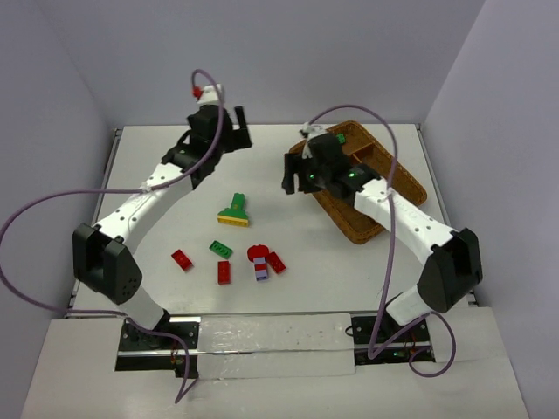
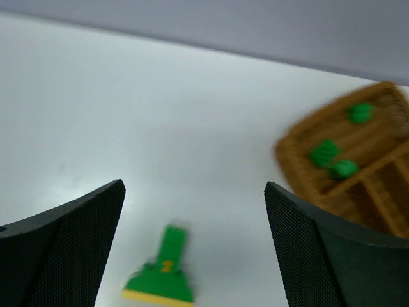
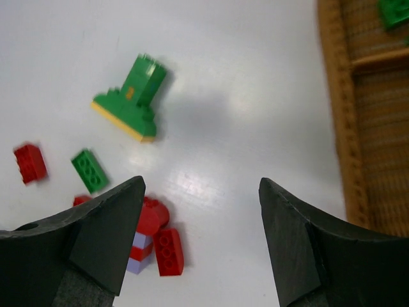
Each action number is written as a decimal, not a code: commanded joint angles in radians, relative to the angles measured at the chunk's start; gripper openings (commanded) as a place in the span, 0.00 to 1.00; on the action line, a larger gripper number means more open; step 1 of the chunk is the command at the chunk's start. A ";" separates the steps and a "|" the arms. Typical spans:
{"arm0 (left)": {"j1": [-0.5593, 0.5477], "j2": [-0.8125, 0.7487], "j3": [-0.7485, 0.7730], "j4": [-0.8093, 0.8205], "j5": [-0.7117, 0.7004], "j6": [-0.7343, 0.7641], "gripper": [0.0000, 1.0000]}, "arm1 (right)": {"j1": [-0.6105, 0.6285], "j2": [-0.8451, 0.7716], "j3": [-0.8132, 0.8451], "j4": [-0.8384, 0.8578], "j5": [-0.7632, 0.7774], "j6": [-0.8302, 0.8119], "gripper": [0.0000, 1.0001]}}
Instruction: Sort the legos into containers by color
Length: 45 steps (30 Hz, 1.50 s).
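Spread wide and empty, the left gripper (image 2: 194, 185) hangs over the far part of the white table (image 1: 349, 279), the right gripper (image 3: 202, 180) just left of the wicker tray (image 1: 360, 236). The left wrist view shows three green bricks (image 2: 326, 152) in the tray, two of them masked overhead by the right arm (image 1: 410, 218). Loose on the table: a green-and-yellow piece (image 1: 234, 210), red bricks (image 1: 224, 271), one green brick (image 1: 220, 248), one lilac-white brick (image 1: 260, 272). Pale grey walls (image 1: 288, 52) enclose the scene.

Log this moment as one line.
left gripper open, empty | right gripper open, empty | green legos in tray | red legos on table

White arms (image 1: 140, 198), black joints (image 1: 105, 262), lilac cables (image 1: 208, 72)
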 commanded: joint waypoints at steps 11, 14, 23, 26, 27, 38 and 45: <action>0.091 -0.303 -0.480 -0.336 0.035 -0.332 0.85 | 0.190 0.024 -0.151 0.087 0.040 0.046 0.80; -0.008 -0.285 -0.498 -0.443 0.008 -0.505 0.84 | 0.175 0.010 -0.141 0.084 0.049 0.057 0.81; -0.122 -0.003 -0.388 -0.773 -0.003 -0.964 0.84 | 0.155 -0.016 -0.103 0.052 0.053 0.032 0.82; -0.123 0.008 -0.432 -0.729 0.033 -0.989 0.85 | 0.150 -0.035 -0.108 0.046 0.056 0.027 0.82; -0.123 0.003 -0.451 -0.699 0.048 -0.989 0.85 | 0.148 -0.041 -0.113 0.045 0.058 0.027 0.82; -0.123 0.062 -0.475 -0.594 0.061 -0.970 0.80 | 0.146 -0.061 -0.136 0.050 0.046 0.032 0.82; -0.123 0.070 -0.458 -0.565 0.044 -0.960 0.78 | 0.144 -0.061 -0.123 0.047 0.034 0.025 0.82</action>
